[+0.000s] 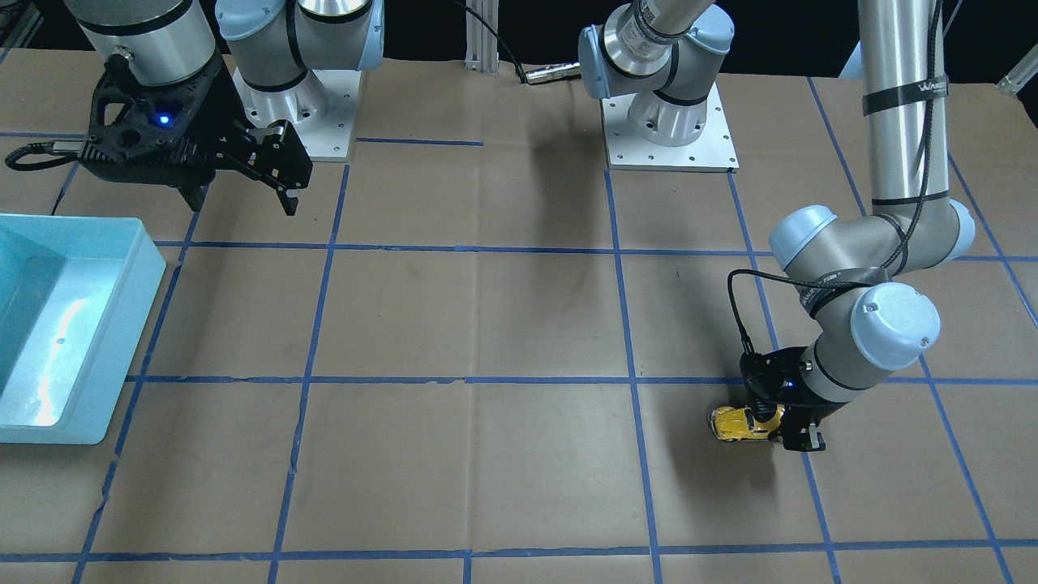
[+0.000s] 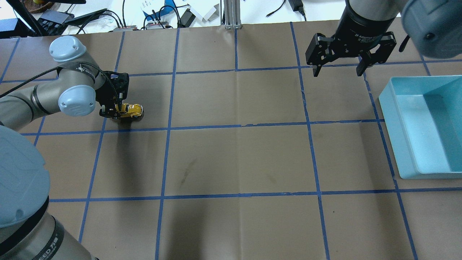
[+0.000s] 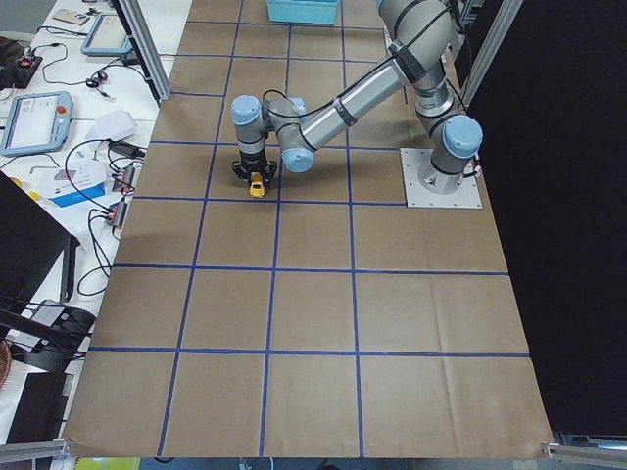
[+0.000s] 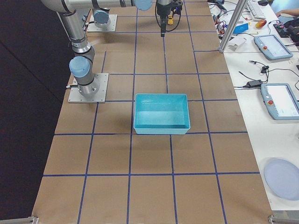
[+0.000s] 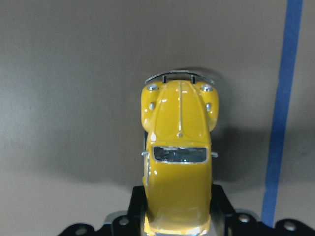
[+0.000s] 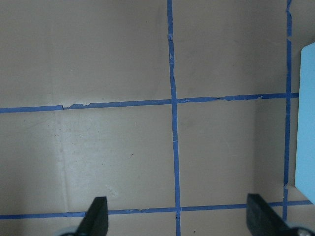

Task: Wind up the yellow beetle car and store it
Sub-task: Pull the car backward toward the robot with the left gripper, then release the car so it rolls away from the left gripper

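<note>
Yellow beetle car [image 2: 130, 109] sits low at the left side of the desk [image 2: 238, 159], its rear clamped between the fingers of the left tool [image 2: 113, 112]. Its long axis runs across the desk, nose pointing straight away from that tool toward the far-off blue bin [image 2: 391, 119]. The right tool [image 2: 337, 70] hangs wide open, empty, near the bin.

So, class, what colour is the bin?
Light turquoise; the bin shows best in the exterior right view.
</note>
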`<state>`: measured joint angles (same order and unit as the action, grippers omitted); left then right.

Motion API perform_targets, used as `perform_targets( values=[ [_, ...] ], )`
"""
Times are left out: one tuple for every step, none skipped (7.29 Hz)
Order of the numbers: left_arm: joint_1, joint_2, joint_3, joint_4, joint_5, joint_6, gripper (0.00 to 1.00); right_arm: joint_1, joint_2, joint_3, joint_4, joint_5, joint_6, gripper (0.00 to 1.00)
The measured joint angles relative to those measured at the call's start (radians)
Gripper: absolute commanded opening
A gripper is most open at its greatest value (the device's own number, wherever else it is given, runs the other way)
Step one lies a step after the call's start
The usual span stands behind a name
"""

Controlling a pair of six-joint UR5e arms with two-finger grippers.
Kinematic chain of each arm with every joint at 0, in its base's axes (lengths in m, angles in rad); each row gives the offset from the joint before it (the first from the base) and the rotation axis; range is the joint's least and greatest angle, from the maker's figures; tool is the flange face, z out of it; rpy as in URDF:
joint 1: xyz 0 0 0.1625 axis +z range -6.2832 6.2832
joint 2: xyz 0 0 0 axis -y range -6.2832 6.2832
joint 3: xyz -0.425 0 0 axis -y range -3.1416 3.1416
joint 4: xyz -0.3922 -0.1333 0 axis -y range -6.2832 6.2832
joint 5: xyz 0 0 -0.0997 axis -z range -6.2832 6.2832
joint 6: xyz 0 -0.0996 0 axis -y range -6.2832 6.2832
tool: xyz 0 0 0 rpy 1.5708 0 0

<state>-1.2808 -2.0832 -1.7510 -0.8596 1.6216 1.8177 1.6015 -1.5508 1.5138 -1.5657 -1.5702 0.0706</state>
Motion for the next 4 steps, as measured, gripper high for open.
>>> perform_targets(
  values=[
    [0.012, 0.000, 0.000, 0.000, -0.001, 0.008, 0.18, 0.000, 0.000, 0.000, 0.000, 0.000, 0.000, 1.00],
    [0.018, 0.000, 0.001, 0.000, 0.000, 0.012, 0.18, 0.000, 0.000, 0.000, 0.000, 0.001, 0.000, 1.00],
    [0.023, 0.000, 0.001, 0.000, 0.000, 0.013, 0.18, 0.000, 0.000, 0.000, 0.000, 0.001, 0.000, 1.00],
    [0.029, 0.000, 0.001, 0.000, 0.000, 0.014, 0.19, 0.000, 0.000, 0.000, 0.000, 0.001, 0.000, 1.00]
  ],
)
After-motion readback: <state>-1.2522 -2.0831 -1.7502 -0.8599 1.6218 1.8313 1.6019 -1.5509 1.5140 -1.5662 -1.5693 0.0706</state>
